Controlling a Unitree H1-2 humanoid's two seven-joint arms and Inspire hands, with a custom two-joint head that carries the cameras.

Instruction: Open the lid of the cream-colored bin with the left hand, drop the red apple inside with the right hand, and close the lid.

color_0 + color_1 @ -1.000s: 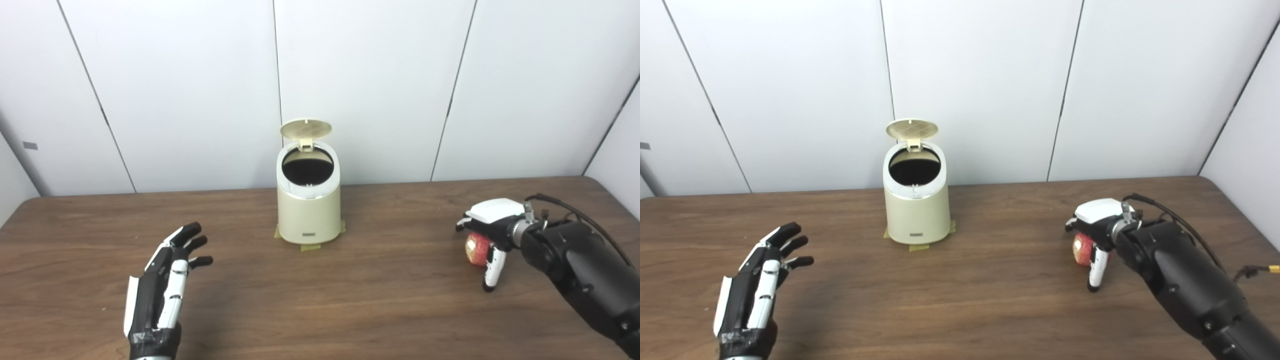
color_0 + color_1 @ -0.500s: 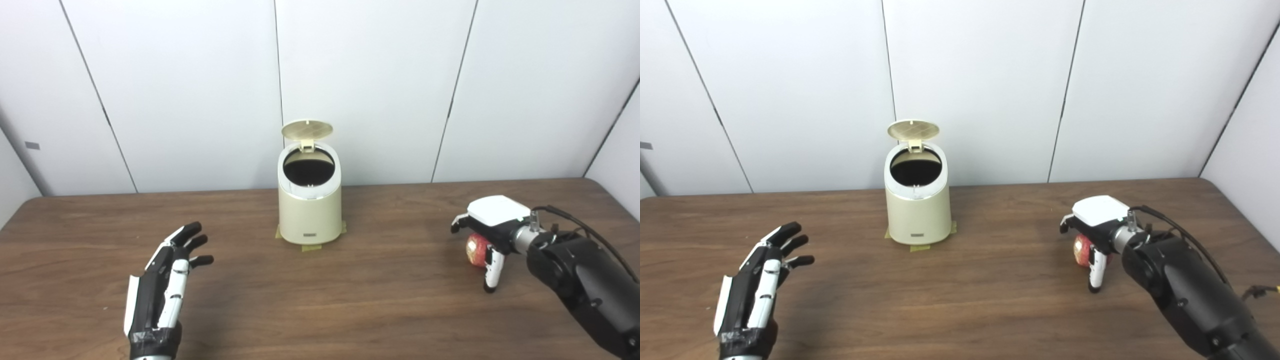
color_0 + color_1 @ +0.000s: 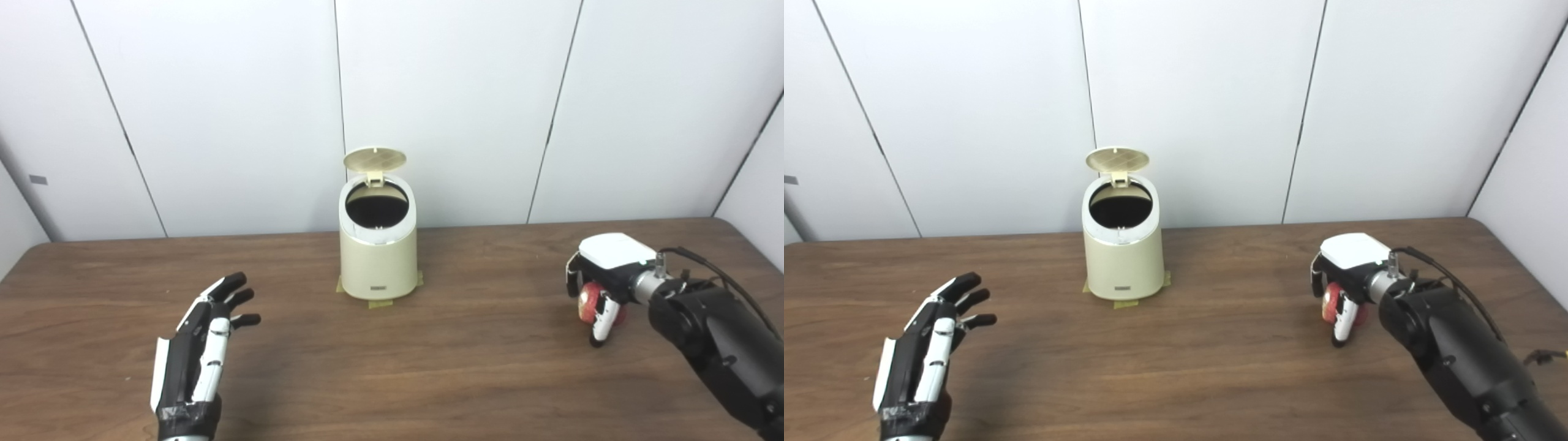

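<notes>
The bin [image 3: 378,251] stands at the middle of the brown wooden table [image 3: 392,367], toward its far edge, close to the white panelled wall [image 3: 453,104]. Its lid [image 3: 375,159] is up, tipped back on its hinge, and the round mouth below shows dark inside. Strips of yellowish tape [image 3: 381,302] stick out from under the base at the front and at both sides. A small dark label [image 3: 380,286] sits low on the front of the bin; its writing is too small to read.

The apple [image 3: 589,302] is at the right side of the table, well apart from the bin. The right hand [image 3: 599,288] is curled around it from above, white back upward, fingers [image 3: 600,321] reaching down in front of the fruit, so only part of the red skin shows between them. Whether the apple is touching the table or just off it, I cannot tell. A black cable [image 3: 710,269] loops over the dark forearm behind that hand.

The left hand [image 3: 202,343] hovers low over the left side of the table, well away from the bin, palm turned inward, fingers spread and holding nothing. Black tape wraps its wrist.

Between the right hand and the bin the wood is bare; nothing stands in that stretch. A small grey tag [image 3: 37,179] is fixed to the wall far left.
</notes>
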